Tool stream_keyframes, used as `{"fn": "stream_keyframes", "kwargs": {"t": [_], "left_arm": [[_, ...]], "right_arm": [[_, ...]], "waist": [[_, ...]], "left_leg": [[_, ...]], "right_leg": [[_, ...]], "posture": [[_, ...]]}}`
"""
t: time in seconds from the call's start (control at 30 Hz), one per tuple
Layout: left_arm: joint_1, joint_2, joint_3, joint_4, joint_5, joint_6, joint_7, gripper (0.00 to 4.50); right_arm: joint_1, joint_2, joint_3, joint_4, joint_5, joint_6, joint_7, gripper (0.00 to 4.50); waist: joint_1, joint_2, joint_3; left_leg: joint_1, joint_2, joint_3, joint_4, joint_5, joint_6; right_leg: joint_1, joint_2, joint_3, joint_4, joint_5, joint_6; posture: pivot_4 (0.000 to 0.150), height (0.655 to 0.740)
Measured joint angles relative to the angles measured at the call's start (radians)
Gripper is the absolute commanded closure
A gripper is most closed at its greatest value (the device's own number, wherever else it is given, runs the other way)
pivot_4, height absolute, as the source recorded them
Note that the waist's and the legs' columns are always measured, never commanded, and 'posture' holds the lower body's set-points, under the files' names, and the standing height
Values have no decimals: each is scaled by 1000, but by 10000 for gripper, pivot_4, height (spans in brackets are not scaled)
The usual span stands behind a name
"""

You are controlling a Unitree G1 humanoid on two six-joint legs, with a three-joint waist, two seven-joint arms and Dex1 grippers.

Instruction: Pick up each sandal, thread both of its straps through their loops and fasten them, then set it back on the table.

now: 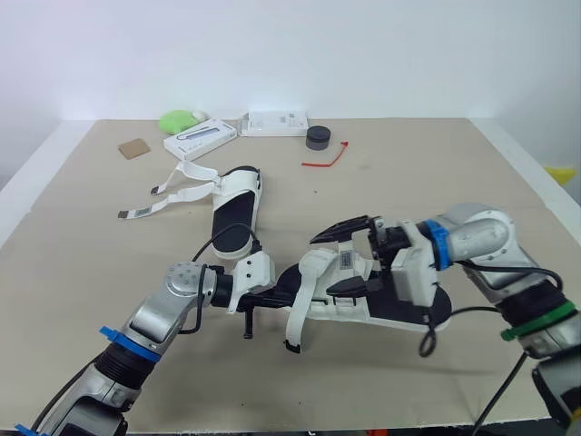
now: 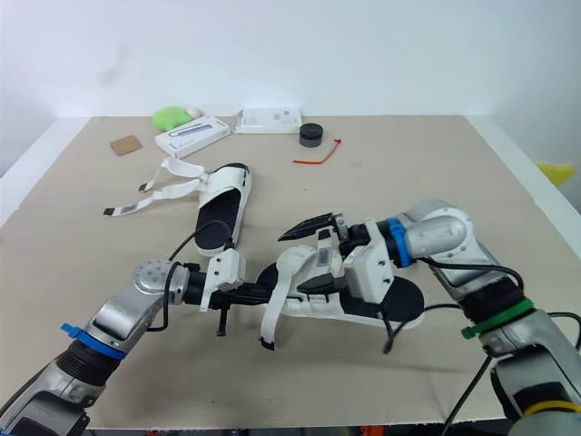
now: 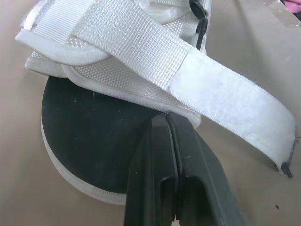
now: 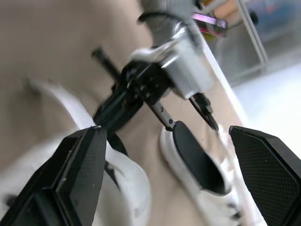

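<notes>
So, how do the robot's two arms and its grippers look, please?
Both are silver-grey metal, each with a white wrist block and two black fingers. The left arm carries blue tape and a looping black cable. The right arm carries a blue ring, a green band and black cables. The right gripper has fingers with a fine grid texture; those of the left gripper look smooth.

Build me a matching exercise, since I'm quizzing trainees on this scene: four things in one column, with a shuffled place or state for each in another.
Things:
1. far sandal
2. right gripper
3. near sandal
4. left gripper

Places or states:
a. shut
b. between both grippers
c. lying farther back, untouched
d. open

Pairs: 1-c, 2-d, 3-b, 4-a
</notes>
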Motion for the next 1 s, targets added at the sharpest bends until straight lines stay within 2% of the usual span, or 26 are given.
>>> {"fn": "stream_keyframes", "kwargs": {"t": [0.17,0.2,0.23,0.27,0.37,0.53,0.63,0.9,1.0], "left_arm": [[-1,-1,-1,1,0,0,-9,45000],[-3,-2,-2,1,0,0,-9,45000],[-3,-2,-3,1,0,0,-10,45000],[-3,-2,-5,1,0,0,-13,45000],[-7,-2,-5,1,0,0,-14,45000],[-13,-2,-3,2,-1,5,-16,45000],[-19,-3,-1,3,-6,20,-16,45000],[-25,-8,-1,2,-8,31,-19,45000],[-27,-12,0,2,-8,40,-17,45000]], "right_arm": [[20,-138,-58,-303,386,640,-146,315],[27,-190,-62,-381,555,832,-238,315],[35,-213,-61,-418,634,919,-278,315],[59,-244,-56,-480,780,1093,-367,315],[75,-242,-53,-514,879,1291,-473,315],[76,-215,-76,-503,1030,1447,-592,315],[69,-154,-81,-452,1130,1532,-702,315],[69,-48,-70,-336,1141,1664,-839,315],[73,-15,-83,-321,1068,1695,-826,315]], "waist": [[6,1,0],[9,1,0],[10,0,0],[10,-1,-1],[11,0,-1],[12,0,-1],[11,-1,-1],[12,-1,-1],[12,-1,-2]], "left_leg": [[-2,1,-3,0,0,0],[-3,2,-5,0,0,0],[-4,2,-7,0,0,0],[-5,3,-10,0,0,-1],[-7,2,-10,0,0,-1],[-8,2,-10,0,0,-1],[-9,2,-10,0,0,-1],[-14,1,-11,1,0,-1],[-14,1,-11,2,0,-1]], "right_leg": [[-2,0,-6,1,-2,-1],[-2,0,-7,1,-3,-1],[-2,0,-8,1,-5,-1],[-2,0,-10,0,-7,0],[-4,0,-11,0,-6,1],[-4,1,-12,0,-6,3],[-4,2,-12,-1,-6,3],[-6,2,-12,-1,-6,4],[-6,3,-12,-1,-5,5]], "posture": [[1500,7400],[1500,7400],[1500,7400],[1500,7400],[1500,7400],[1500,7400],[1500,7400],[1500,7400],[1500,7400]]}}
